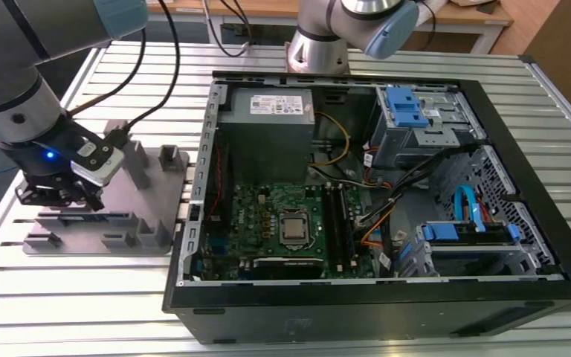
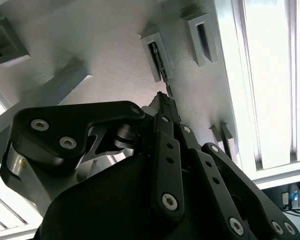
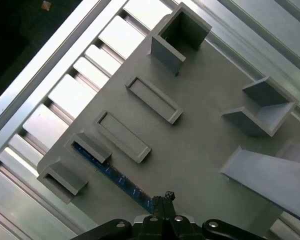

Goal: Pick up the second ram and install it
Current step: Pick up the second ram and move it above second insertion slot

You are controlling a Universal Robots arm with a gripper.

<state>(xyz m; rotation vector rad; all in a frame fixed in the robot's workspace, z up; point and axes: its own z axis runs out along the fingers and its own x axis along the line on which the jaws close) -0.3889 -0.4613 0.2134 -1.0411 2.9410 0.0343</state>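
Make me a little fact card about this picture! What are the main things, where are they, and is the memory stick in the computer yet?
gripper: down at one end of the second ram
second ram: sitting in the grey fixture's slots
grey fixture: on the slatted table, at the exterior view's left of the computer case
computer case: open, motherboard showing
stick in computer yet: no

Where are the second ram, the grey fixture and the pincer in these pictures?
second ram (image 3: 121, 181), first wrist view, its long blue edge
grey fixture (image 3: 200, 150), first wrist view, its bare flat base
pincer (image 3: 166, 199), first wrist view, its dark tip
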